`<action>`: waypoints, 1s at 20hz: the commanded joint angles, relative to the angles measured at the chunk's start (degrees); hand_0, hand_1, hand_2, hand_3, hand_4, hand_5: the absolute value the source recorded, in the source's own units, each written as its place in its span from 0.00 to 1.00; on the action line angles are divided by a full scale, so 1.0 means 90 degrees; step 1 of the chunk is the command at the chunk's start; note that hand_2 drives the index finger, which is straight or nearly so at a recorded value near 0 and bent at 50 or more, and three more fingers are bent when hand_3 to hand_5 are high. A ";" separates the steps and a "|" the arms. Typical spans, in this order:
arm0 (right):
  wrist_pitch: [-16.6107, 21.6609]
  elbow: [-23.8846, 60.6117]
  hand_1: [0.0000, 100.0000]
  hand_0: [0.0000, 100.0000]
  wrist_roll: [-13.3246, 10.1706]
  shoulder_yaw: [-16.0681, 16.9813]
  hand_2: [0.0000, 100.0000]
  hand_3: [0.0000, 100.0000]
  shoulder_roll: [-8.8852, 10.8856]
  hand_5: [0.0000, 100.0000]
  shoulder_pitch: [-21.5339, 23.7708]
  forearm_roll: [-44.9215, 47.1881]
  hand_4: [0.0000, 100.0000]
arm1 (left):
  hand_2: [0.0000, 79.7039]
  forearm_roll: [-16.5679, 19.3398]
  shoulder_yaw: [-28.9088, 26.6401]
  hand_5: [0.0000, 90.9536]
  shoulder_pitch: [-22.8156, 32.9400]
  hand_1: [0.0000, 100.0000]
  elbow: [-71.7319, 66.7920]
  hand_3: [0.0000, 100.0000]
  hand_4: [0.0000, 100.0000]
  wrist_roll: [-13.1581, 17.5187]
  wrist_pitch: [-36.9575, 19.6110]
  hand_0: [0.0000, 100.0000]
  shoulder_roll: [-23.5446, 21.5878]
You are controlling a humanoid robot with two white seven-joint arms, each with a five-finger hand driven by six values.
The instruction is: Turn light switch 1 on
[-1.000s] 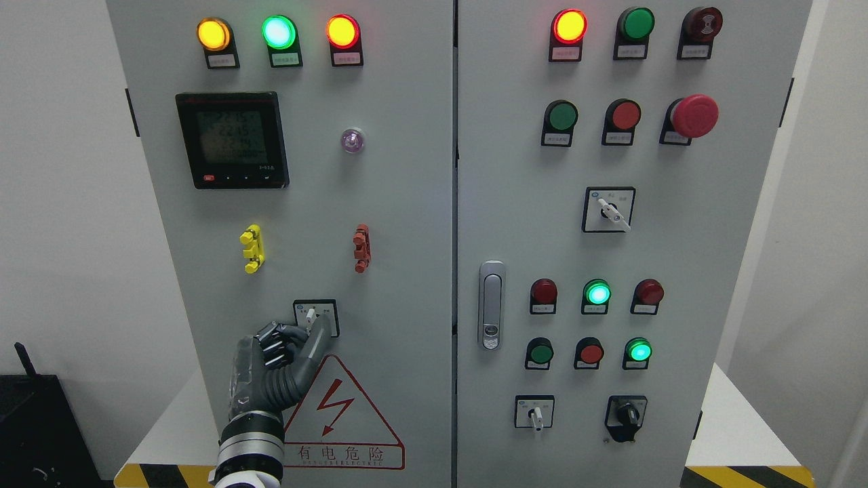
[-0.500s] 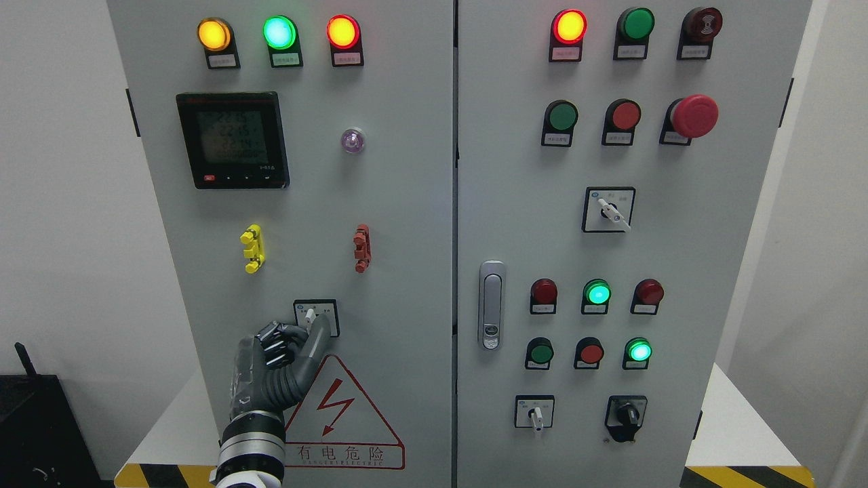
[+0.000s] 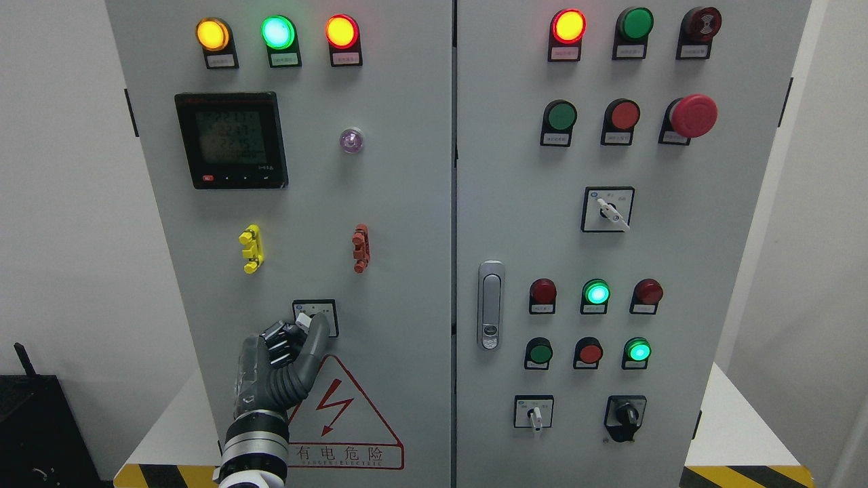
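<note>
The left hand pinches the small white lever of the selector switch between thumb and curled fingers, lever just above them, tilted up-left.

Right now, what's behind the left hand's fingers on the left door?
The left hand covers the lower part of a small selector switch; its white lever and plate top show. Fingers pinch the lever. Lower plate markings are hidden.
</note>
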State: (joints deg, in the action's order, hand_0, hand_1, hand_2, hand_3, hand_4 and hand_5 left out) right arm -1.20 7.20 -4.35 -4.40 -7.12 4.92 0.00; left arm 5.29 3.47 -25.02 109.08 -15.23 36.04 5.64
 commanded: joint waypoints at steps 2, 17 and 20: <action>-0.0003 0.0001 0.00 0.00 0.0005 0.0000 0.00 0.00 0.0000 0.00 0.0000 0.0156 0.00 | 0.77 -0.0002 0.0015 0.97 -0.0003 0.57 -0.0030 1.00 1.00 -0.0066 -0.0001 0.55 -0.0002; -0.0003 0.0001 0.00 0.00 0.0005 0.0000 0.00 0.00 0.0000 0.00 0.0000 0.0156 0.00 | 0.79 -0.0002 0.0015 0.97 -0.0022 0.49 -0.0040 1.00 1.00 -0.0066 -0.0001 0.35 -0.0002; -0.0003 0.0001 0.00 0.00 0.0005 0.0000 0.00 0.00 0.0000 0.00 0.0000 0.0156 0.00 | 0.79 -0.0012 0.0015 0.96 -0.0022 0.49 -0.0040 1.00 1.00 -0.0066 -0.0001 0.30 0.0008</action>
State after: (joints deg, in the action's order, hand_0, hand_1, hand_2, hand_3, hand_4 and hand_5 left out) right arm -1.20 7.21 -4.35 -4.39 -7.12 4.92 0.00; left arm 5.25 3.55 -25.18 108.78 -16.40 35.80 5.64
